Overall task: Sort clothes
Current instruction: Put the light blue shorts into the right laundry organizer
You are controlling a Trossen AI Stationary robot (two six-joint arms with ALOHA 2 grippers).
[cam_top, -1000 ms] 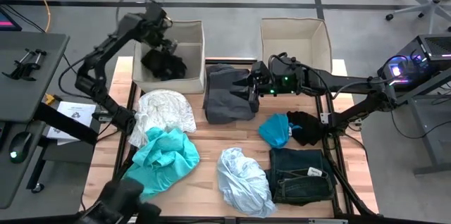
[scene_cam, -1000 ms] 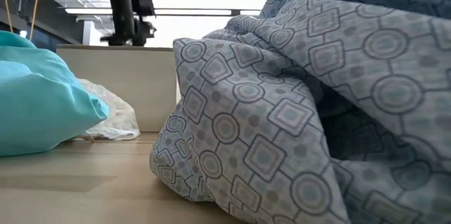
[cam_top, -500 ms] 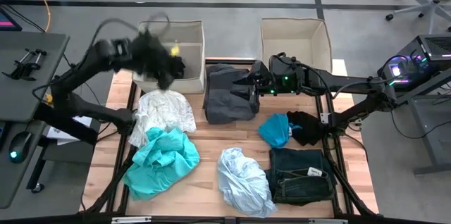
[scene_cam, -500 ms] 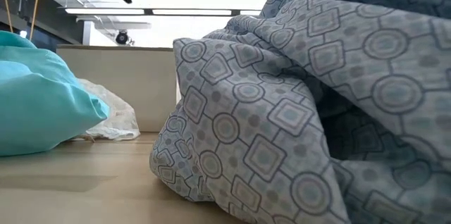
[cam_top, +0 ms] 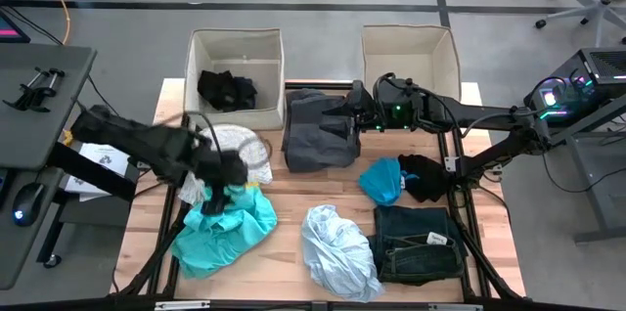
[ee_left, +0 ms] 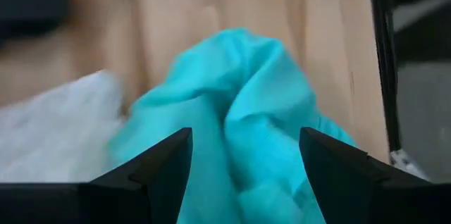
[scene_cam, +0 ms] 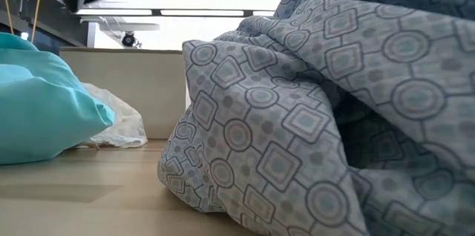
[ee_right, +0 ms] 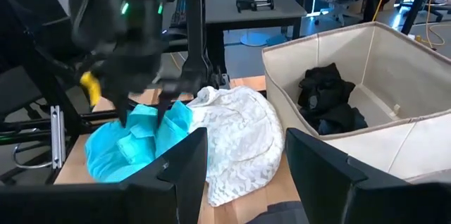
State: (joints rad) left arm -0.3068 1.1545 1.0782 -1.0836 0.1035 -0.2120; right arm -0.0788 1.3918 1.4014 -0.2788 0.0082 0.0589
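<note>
My left gripper (cam_top: 230, 179) is open, pointing down over the teal garment (ee_left: 246, 111), which lies bunched on the table next to the white lacy garment (cam_top: 235, 150). The gripper touches nothing. My right gripper (cam_top: 342, 120) is open and stands level over the dark grey garment (cam_top: 315, 130). A black garment (cam_top: 227, 89) lies in the left beige bin (cam_top: 235, 42). A pale silvery blue patterned garment (scene_cam: 319, 117) lies near the front edge. A small blue garment (cam_top: 381, 181), a black garment (cam_top: 423, 176) and dark denim (cam_top: 416, 243) lie at the right.
The right beige bin (cam_top: 411, 52) stands at the far edge, beside the left bin. The garments cover most of the table. Bare wood shows between the teal garment and the pale blue one (cam_top: 289, 238). A desk (cam_top: 39, 86) stands left of the table.
My left gripper has left the left bin and swung fast toward the table's near edge. It now hangs over the teal garment. The black garment has stayed in the bin.
</note>
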